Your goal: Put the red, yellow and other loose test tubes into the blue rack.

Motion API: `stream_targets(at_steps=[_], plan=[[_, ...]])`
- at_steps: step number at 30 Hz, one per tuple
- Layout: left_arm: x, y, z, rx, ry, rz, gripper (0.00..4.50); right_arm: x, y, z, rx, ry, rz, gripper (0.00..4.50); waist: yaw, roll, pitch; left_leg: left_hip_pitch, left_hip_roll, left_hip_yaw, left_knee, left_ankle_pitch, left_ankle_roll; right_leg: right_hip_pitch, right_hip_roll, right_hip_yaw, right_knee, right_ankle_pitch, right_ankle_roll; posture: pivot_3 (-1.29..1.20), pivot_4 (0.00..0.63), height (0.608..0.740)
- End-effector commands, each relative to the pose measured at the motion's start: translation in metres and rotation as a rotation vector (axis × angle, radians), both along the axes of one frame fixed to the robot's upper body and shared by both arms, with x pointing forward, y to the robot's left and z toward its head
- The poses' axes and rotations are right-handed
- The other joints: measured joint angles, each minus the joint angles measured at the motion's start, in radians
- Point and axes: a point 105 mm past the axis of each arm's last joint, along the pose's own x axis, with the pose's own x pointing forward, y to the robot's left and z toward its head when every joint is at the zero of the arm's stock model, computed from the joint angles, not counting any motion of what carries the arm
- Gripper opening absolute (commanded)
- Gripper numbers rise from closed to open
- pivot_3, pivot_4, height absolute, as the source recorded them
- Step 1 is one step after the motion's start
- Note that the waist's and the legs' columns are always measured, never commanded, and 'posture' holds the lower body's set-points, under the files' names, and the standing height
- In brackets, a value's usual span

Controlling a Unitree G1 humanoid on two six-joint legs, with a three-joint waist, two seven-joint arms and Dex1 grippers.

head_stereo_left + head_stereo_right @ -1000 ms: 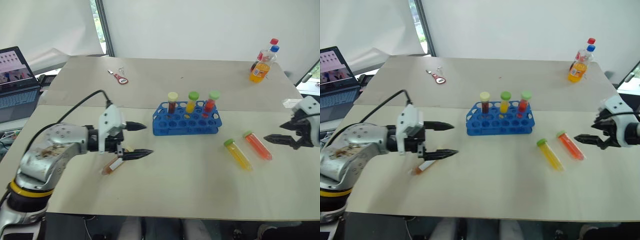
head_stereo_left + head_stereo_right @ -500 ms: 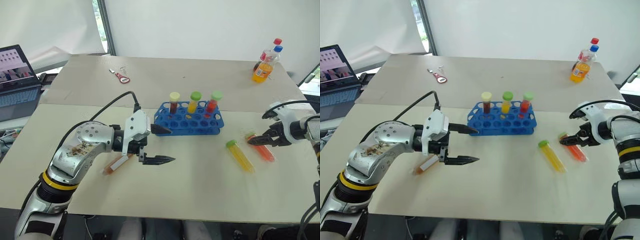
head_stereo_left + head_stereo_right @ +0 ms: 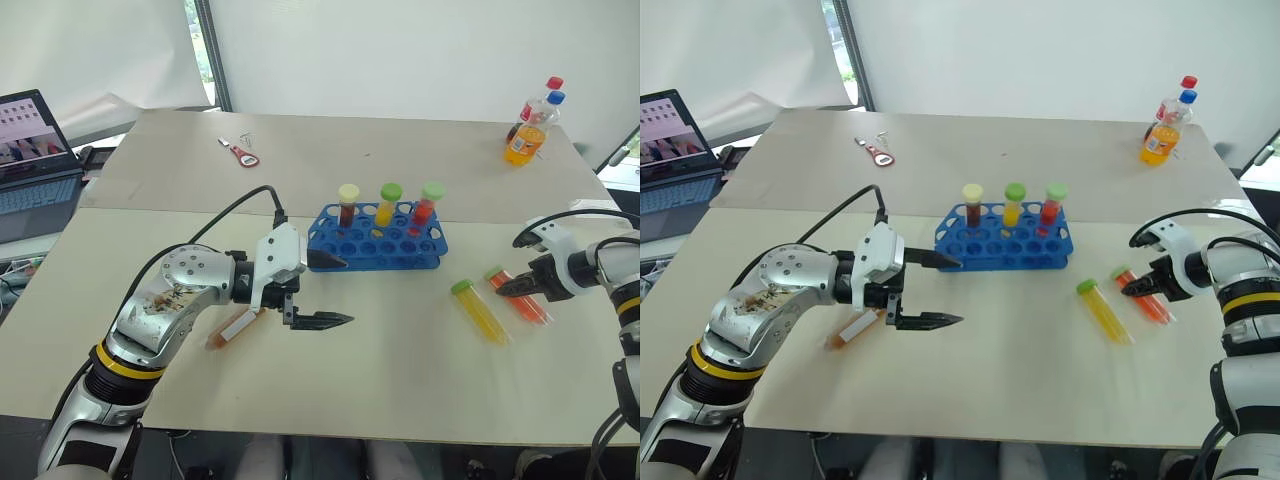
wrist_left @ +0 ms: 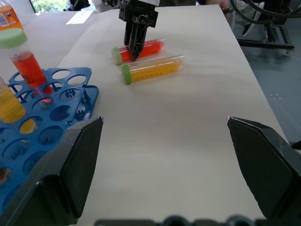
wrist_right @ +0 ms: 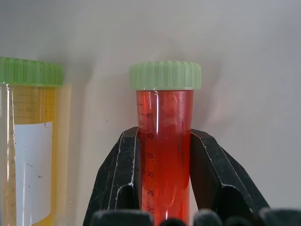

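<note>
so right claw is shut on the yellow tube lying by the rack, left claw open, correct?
Not the yellow one. The right claw is shut on the red tube with the green cap; the yellow tube lies beside it, untouched. The right wrist view shows this. The left claw is open, near the blue rack.

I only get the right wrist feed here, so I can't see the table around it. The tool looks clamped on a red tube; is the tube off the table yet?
Observer: No. The red tube lies flat on the table, with the right tool shut on it.
Operator: Where is the rack from there?
Observer: The blue rack stands toward the table's middle, on the robot's left of that tube, holding three capped tubes upright.
Operator: Is the other arm busy?
Observer: The left tool is open and holds nothing, near a brownish tube lying on the table.
</note>
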Motion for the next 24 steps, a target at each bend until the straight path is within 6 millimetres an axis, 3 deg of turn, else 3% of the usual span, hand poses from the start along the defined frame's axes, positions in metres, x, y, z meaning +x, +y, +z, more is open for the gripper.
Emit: stream_targets(at_steps=[1, 6, 10, 16, 24], plan=[[0.006, 0.012, 0.004, -0.021, -0.025, 0.047, 4.5, 0.003, 0.013, 0.047, 0.061, -0.171, 0.069, 1.02, 0.0, 0.001, 0.0, 0.0, 0.0, 0.0, 0.0, 0.0, 0.0, 0.0, 0.0, 0.0, 0.0, 0.0, 0.0, 0.0, 0.15, 0.706], [0.01, 0.023, 0.009, -0.095, -0.024, 0.097, 4.5, -0.004, 0.067, 0.11, 0.217, -0.541, 0.22, 1.02, -0.001, 0.002, 0.0, 0.0, 0.001, -0.005, -0.001, 0.0, 0.0, -0.001, 0.0, 0.0, 0.001, 0.0, 0.0, 0.0, 0.15, 0.706], [0.014, 0.027, 0.018, -0.175, -0.039, 0.128, 4.5, -0.012, 0.102, 0.137, 0.367, -0.899, 0.203, 1.02, 0.0, 0.0, 0.0, 0.0, 0.001, -0.009, 0.0, 0.0, 0.0, 0.0, 0.001, -0.001, 0.002, 0.0, 0.0, 0.0, 0.15, 0.706], [0.009, 0.023, 0.015, -0.13, 0.003, 0.083, 4.5, -0.002, 0.123, 0.118, 0.376, -1.187, 0.043, 1.02, 0.014, 0.0, 0.0, -0.001, -0.002, -0.008, 0.001, 0.0, 0.0, 0.0, -0.002, -0.001, 0.004, 0.001, 0.001, 0.0, 0.15, 0.706], [0.008, 0.018, 0.019, -0.086, 0.022, 0.042, 4.5, 0.014, 0.123, 0.093, 0.346, -1.25, -0.036, 1.02, 0.006, 0.0, 0.0, 0.0, -0.001, -0.004, 0.0, 0.001, -0.001, 0.0, 0.0, -0.001, 0.005, 0.001, 0.001, 0.0, 0.15, 0.706]])
